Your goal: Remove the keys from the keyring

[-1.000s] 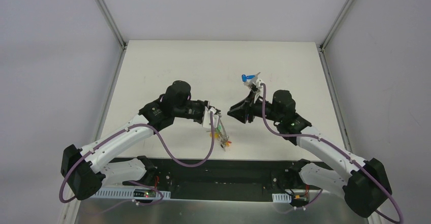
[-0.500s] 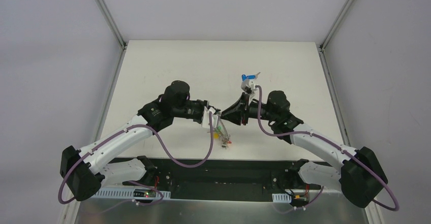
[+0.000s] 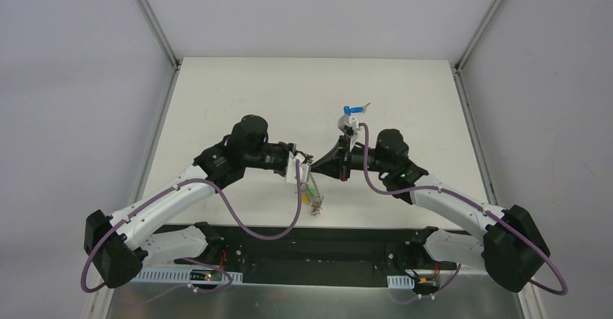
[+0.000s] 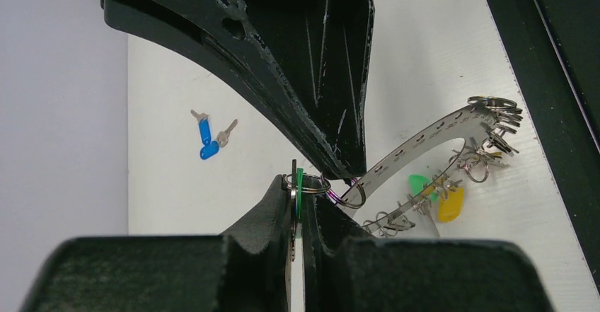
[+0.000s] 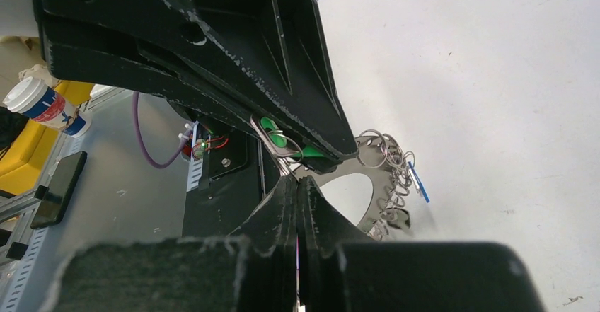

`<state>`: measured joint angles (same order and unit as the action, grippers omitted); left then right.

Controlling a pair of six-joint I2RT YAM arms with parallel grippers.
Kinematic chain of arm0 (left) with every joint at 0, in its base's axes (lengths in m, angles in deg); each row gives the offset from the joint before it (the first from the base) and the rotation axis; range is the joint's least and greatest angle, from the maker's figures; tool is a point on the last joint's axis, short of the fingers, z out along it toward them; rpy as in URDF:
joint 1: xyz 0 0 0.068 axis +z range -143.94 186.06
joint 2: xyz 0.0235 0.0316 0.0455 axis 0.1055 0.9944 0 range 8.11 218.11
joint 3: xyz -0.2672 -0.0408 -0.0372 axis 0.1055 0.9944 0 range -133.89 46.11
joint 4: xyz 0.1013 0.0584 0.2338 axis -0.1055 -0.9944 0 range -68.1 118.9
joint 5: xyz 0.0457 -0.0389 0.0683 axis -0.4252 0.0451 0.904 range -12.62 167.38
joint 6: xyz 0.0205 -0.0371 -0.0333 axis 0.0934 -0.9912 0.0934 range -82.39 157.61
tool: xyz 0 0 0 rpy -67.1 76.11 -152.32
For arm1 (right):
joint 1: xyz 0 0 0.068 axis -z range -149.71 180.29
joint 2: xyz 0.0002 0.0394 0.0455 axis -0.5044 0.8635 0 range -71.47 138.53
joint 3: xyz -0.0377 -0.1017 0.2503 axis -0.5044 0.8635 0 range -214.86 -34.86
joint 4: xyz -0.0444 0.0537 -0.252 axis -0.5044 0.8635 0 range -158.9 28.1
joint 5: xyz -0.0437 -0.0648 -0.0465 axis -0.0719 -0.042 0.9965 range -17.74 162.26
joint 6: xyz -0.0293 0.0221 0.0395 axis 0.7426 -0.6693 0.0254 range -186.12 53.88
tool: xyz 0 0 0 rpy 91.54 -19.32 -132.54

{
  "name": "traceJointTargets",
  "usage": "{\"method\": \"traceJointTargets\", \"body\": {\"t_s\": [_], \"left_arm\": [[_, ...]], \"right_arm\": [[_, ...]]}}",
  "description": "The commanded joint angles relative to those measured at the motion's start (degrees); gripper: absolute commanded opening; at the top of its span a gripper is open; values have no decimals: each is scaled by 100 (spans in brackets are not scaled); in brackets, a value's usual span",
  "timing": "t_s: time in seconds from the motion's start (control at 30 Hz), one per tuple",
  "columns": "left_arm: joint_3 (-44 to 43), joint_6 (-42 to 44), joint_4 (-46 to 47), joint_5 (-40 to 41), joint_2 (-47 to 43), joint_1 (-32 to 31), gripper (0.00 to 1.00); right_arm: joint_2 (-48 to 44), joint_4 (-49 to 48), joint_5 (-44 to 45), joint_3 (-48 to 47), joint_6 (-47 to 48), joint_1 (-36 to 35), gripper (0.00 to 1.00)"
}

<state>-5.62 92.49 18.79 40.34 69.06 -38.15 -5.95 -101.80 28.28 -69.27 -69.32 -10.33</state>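
My left gripper (image 4: 297, 188) is shut on a green-headed key (image 4: 299, 185) with a small split ring (image 4: 352, 193) at its tip. The keyring (image 4: 417, 142), a grey perforated metal hoop, hangs from that ring with several keys on it, among them one green head (image 4: 419, 185) and one yellow head (image 4: 451, 204). My right gripper (image 5: 298, 183) is shut, its tips against the left gripper's tips and the hoop (image 5: 369, 209); I cannot tell whether it pinches anything. In the top view the two grippers meet (image 3: 302, 168) (image 3: 319, 166) and the bunch (image 3: 315, 197) dangles below.
Two blue-headed keys (image 4: 206, 142) lie loose on the white table, far of the right arm (image 3: 352, 109). The black base strip (image 3: 318, 239) runs along the table's near edge, close under the hanging bunch.
My right gripper has moved slightly left, staying close to the left gripper's tips. The left gripper stayed nearly still; the hanging bunch shifted slightly left.
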Motion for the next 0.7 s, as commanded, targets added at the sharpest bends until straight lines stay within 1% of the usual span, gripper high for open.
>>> {"method": "traceJointTargets", "body": {"t_s": [0.0,0.27,0.67], "left_arm": [[-95,35,424,-215,-144,-12,0],[-104,26,423,-279,-66,-17,0],[-103,24,424,-377,5,-21,0]], "right_arm": [[-303,-142,-48,-276,79,-59,0],[-610,195,120,-307,267,-51,0],[-577,206,285,-511,246,-64,0]]}}
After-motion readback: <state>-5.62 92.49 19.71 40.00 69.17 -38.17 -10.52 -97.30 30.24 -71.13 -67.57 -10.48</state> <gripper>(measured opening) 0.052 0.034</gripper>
